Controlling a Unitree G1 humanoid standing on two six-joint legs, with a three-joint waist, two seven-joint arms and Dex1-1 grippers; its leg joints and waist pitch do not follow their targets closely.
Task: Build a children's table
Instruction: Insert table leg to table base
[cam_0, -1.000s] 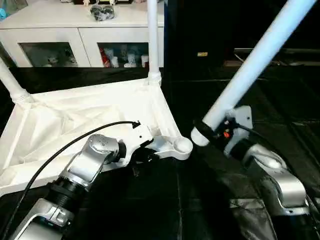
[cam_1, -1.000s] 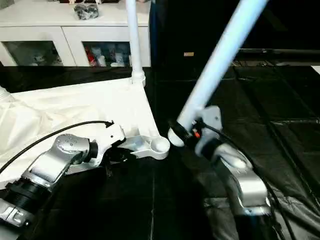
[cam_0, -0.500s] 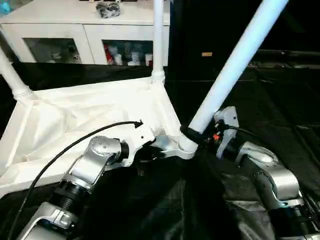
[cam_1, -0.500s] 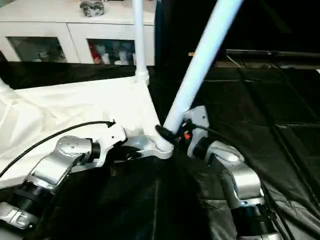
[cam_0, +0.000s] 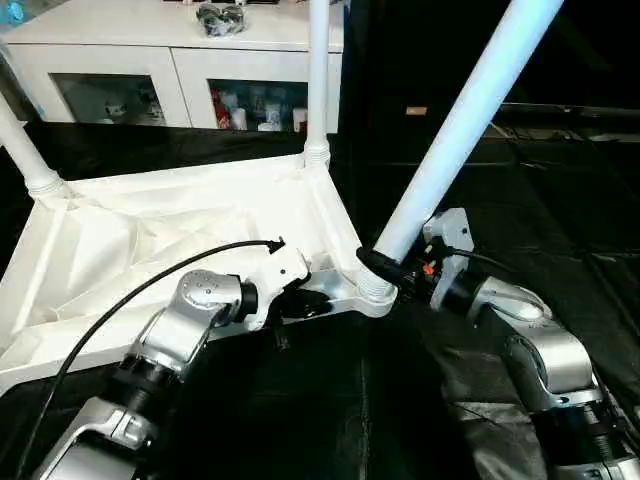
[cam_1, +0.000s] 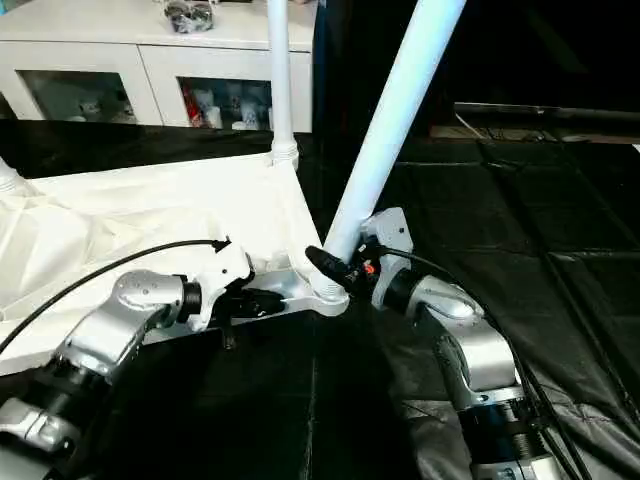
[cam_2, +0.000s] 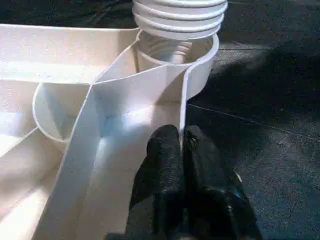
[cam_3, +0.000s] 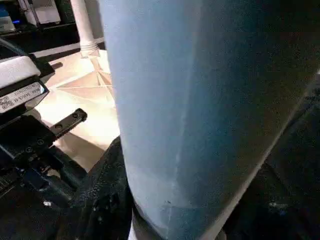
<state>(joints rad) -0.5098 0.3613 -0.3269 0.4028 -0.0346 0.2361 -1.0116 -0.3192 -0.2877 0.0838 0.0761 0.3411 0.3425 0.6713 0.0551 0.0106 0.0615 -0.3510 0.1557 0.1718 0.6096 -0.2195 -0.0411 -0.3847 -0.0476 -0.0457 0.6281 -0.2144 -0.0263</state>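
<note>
Inverted white table top (cam_0: 180, 225) lying on black floor sheeting (cam_0: 560, 220), ribbed underside up. Two legs (cam_0: 318, 75) stand upright in its far corner sockets, their upper ends cut off by the frame. Left gripper (cam_2: 181, 145), fingers closed, pinches the rim beside the near-right corner socket (cam_2: 176, 52). Right gripper (cam_0: 385, 270) clasps a third leg (cam_0: 460, 125), tilted, its ribbed foot at that socket. White glass-door cabinet (cam_0: 170, 70) stands behind; its contents are indistinct.

A white cabinet (cam_0: 150, 70) with glass doors stands far beyond the left gripper; a dark bundle (cam_0: 220, 17) lies on top.
</note>
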